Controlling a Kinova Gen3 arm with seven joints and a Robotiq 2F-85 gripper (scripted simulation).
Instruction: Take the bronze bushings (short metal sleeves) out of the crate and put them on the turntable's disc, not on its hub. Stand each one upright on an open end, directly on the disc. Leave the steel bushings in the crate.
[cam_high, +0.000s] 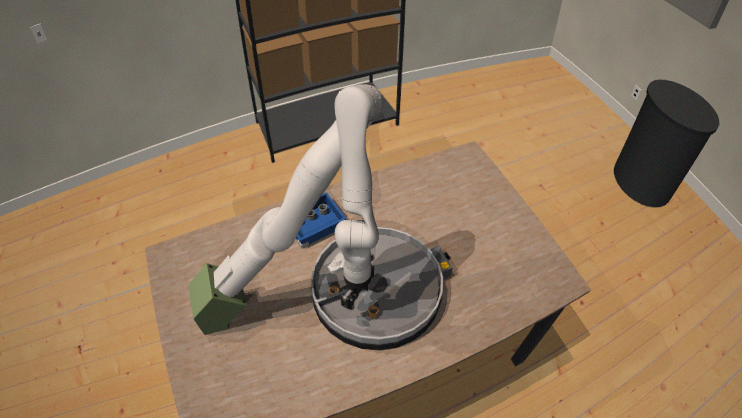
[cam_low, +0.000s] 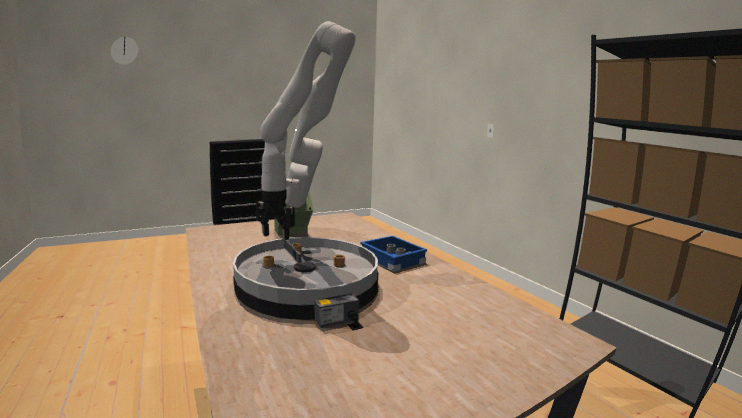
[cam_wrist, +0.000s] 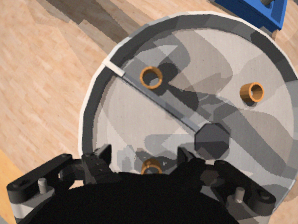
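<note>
My gripper (cam_high: 348, 299) (cam_low: 276, 235) (cam_wrist: 144, 154) is open and empty, above the turntable (cam_high: 396, 333) (cam_low: 285, 291). Below it one bronze bushing (cam_high: 373, 315) (cam_low: 268, 263) (cam_wrist: 151, 162) stands upright on the disc, partly hidden by the gripper in the wrist view. A second bronze bushing (cam_high: 333, 289) (cam_low: 297, 245) (cam_wrist: 142, 78) stands across the bar, and a third bronze bushing (cam_low: 339, 262) (cam_wrist: 245, 94) stands on the crate side. All are clear of the hub (cam_low: 304, 267) (cam_wrist: 212, 141). Two steel bushings (cam_high: 323, 209) (cam_low: 390, 248) are in the blue crate (cam_high: 324, 229) (cam_low: 410, 261) (cam_wrist: 257, 15).
A dark bar (cam_wrist: 165, 105) runs from the turntable's raised rim to the hub, between two of the bushings. A grey box with a yellow label (cam_high: 442, 263) (cam_low: 332, 312) sits against the turntable's outside. The arm's green base (cam_high: 212, 306) stands on the table.
</note>
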